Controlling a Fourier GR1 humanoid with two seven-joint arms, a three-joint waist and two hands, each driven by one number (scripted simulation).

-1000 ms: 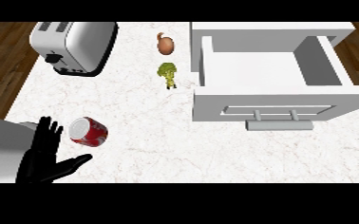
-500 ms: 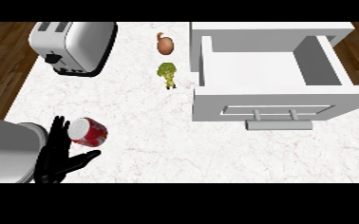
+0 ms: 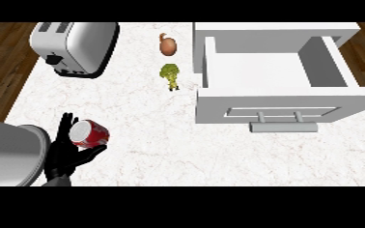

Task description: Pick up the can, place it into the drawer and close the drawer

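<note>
Item, nearest: my left hand (image 3: pixel 65 155), coming in at the counter's (image 3: pixel 143 149) near left corner, is curling its fingers and thumb around the red can (image 3: pixel 90 133), which is lying tilted against my palm, white end toward the fingers. Whether the can is touching the counter or is lifted off it, I cannot tell. My right hand is not showing anywhere.

Item, mid-counter toward the right edge: the white drawer (image 3: pixel 274 107), standing pulled open, its handle (image 3: pixel 284 125) facing me, its inside bare.

Item, just left of the drawer: a broccoli floret (image 3: pixel 170 74), and beyond it a brown onion (image 3: pixel 167 46).

Item, far left corner: a silver toaster (image 3: pixel 76 46).

Step in hand, as I am judging it: I am securing the can for pickup. The next move calls for raising it, carrying it right across the counter above the drawer's front wall, and lowering it inside. Closing is not yet begun.
</note>
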